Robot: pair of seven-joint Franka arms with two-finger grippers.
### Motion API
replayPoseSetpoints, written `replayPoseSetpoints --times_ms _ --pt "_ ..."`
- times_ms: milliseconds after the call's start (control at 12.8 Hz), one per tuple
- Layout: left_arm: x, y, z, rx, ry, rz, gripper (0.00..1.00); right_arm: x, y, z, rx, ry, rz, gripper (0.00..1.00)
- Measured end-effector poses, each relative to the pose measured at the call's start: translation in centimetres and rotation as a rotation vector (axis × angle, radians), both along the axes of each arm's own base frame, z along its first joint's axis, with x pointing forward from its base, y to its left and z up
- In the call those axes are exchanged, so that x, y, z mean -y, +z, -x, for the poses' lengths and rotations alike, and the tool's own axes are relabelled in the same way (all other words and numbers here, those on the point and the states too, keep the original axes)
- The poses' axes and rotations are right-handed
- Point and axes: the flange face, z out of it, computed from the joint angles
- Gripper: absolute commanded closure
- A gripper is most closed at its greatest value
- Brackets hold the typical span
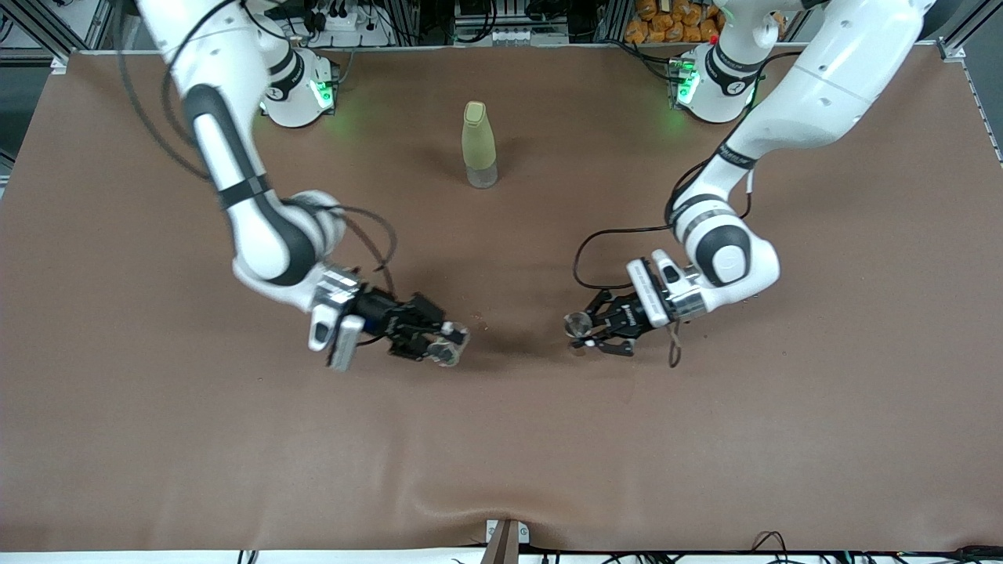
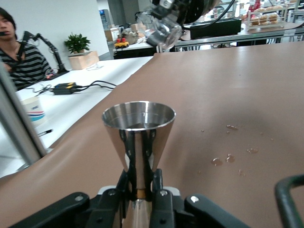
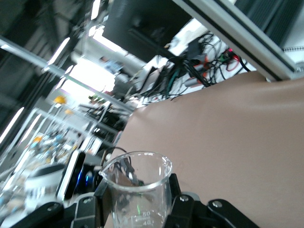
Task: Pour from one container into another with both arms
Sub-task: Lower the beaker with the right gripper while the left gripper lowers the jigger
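My left gripper (image 1: 586, 329) is shut on the waist of the silver jigger (image 1: 578, 322), holding it upright low over the table. In the left wrist view the jigger (image 2: 138, 135) rises between the fingers (image 2: 161, 197), and something shiny shows inside its upper cup. My right gripper (image 1: 440, 342) is shut on the small clear beaker (image 1: 452, 345), which is tilted above the table a short way from the jigger, toward the right arm's end. The beaker (image 3: 137, 187) shows low in the right wrist view with its lip up. It also shows high in the left wrist view, as the tilted beaker (image 2: 161, 29).
A tall yellow-green bottle (image 1: 479, 145) stands farther from the front camera, between the two arm bases. Small water drops (image 2: 228, 159) lie on the brown table cover (image 1: 501, 439) between the grippers. A cable (image 1: 584, 254) loops by the left wrist.
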Motion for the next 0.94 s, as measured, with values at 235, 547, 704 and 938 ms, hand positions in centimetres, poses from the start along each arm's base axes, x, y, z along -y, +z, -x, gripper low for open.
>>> replayPoseSetpoints --times_ms 235,547,704,938 --pt "-5.0 0.3 -0.2 -0.006 -0.004 0.015 1.0 8.0 -2.1 -1.0 0.056 0.159 0.026 0.89" --pt "-12.3 1.6 -1.1 -0.069 -0.049 0.024 1.0 18.8 -2.9 0.0 0.139 0.365 0.057 0.89" --pt "-15.7 1.5 -0.9 -0.09 -0.054 0.032 1.0 24.4 -4.4 1.5 0.221 0.441 0.071 0.89" --pt "-21.6 0.7 0.2 -0.119 -0.082 0.011 1.0 30.4 -8.3 3.7 0.377 0.486 0.074 0.89"
